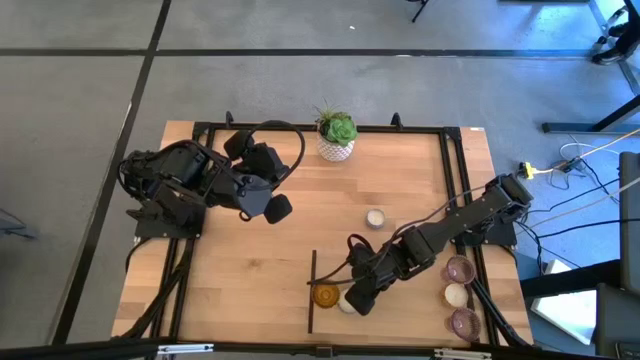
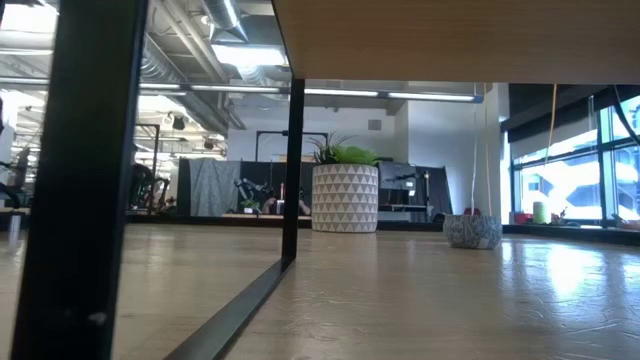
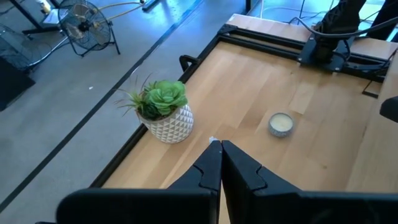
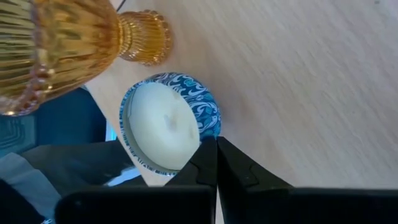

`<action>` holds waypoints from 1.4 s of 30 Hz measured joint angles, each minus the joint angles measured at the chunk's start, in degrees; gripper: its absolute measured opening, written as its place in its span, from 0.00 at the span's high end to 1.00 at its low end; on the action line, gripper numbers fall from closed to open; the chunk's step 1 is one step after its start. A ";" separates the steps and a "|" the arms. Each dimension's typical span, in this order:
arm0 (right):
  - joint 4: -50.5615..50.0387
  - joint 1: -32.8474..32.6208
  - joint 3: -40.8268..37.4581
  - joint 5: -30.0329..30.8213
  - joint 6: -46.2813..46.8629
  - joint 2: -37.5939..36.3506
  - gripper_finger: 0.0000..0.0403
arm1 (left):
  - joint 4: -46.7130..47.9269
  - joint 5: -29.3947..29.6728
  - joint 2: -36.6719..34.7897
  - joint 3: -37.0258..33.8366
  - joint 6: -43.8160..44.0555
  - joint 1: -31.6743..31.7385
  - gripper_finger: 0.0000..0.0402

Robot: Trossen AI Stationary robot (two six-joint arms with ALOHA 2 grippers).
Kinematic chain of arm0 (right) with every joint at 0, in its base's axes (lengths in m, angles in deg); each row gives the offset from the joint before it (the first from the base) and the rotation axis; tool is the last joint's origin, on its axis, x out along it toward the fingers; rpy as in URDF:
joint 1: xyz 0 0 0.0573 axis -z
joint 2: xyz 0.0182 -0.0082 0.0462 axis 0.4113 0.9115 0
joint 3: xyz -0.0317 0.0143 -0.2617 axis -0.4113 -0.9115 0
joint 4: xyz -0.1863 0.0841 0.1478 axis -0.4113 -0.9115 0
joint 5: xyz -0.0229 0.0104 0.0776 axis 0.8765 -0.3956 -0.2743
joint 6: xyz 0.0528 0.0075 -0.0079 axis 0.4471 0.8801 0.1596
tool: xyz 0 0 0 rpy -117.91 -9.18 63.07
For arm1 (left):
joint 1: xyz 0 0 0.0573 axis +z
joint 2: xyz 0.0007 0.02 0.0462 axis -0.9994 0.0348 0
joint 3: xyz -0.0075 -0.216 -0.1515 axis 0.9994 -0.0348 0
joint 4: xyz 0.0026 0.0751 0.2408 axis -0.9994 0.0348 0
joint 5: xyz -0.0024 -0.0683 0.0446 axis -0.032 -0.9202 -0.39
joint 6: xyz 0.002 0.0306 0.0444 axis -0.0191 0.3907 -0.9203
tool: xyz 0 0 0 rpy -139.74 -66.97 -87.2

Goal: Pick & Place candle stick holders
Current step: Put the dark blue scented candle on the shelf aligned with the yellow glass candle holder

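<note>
My right gripper (image 1: 355,300) is low near the table's front edge, shut on a small cream-white candle stick holder (image 4: 163,124) with a blue patterned wall. An amber glass holder (image 4: 62,46) stands on its foot right beside it (image 1: 325,295). Another cream-white holder (image 1: 375,218) rests on its base at mid-table and also shows in the left wrist view (image 3: 280,124). Two mauve holders (image 1: 459,268) (image 1: 464,321) and a cream one (image 1: 455,294) sit in a row by the right edge. My left gripper (image 3: 221,144) hangs shut and empty, high over the table's left half (image 1: 280,208). My right gripper's fingertips meet on the holder's rim (image 4: 210,134), on the side away from the amber holder. One fingertip (image 4: 205,155) lies over the cream filling and the other outside the wall. The fingers slant steeply down from the table's right side. Whether the holder is lifted clear, I cannot tell.
A white patterned pot with a green plant (image 1: 337,136) stands at the far edge, and also shows in the low view (image 2: 345,198). A thin black bar (image 1: 312,290) lies on the table just left of the amber holder. Bare wood lies between the arms.
</note>
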 joint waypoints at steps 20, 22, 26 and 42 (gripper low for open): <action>4.77 -1.02 0.04 -1.47 -1.19 0.59 1.00 | 0.00 1.35 0.00 0.00 0.93 0.55 1.00; 5.55 -1.29 0.11 -2.10 -1.42 1.12 1.00 | -0.02 1.48 0.00 0.00 1.75 0.46 0.99; 6.31 -2.08 0.09 -2.10 -1.46 1.41 1.00 | -0.02 2.50 -0.01 0.00 3.50 -0.39 1.00; 11.66 -2.86 0.20 -1.66 -1.66 4.19 1.00 | -0.02 4.71 0.00 0.00 9.29 -6.33 1.00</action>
